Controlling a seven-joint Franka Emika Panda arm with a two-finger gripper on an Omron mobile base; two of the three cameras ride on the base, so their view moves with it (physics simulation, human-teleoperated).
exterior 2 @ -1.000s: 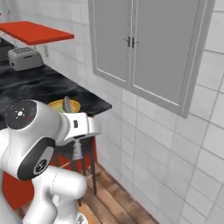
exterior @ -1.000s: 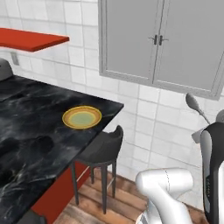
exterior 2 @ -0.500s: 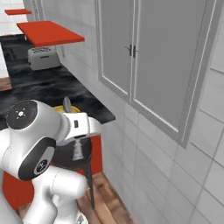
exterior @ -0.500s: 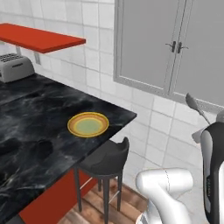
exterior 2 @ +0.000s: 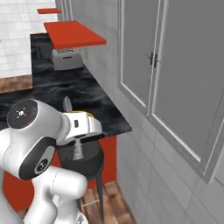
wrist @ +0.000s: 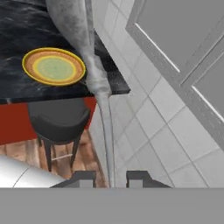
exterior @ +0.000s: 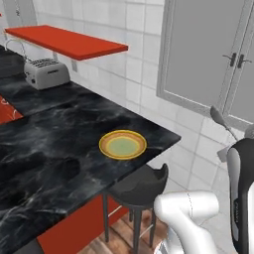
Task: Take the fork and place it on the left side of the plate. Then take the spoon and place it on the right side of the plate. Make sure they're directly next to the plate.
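Spoon [wrist: 94, 74] handle clamped between fingers [wrist: 83, 178]

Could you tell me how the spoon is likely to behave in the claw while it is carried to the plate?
The spoon looks like grey metal, so probably stiff. The claw pinches only the thin middle of the handle, with the bowl sticking out on one side and the wide handle end on the other, so it may pivot or slip. It seems light for its length. The plate on the counter is shallow, so the spoon could ride onto its rim.

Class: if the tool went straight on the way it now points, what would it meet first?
Probably the tiled wall: the tool, shut on the spoon, points past the counter's corner, the plate off to one side; depth is unclear.
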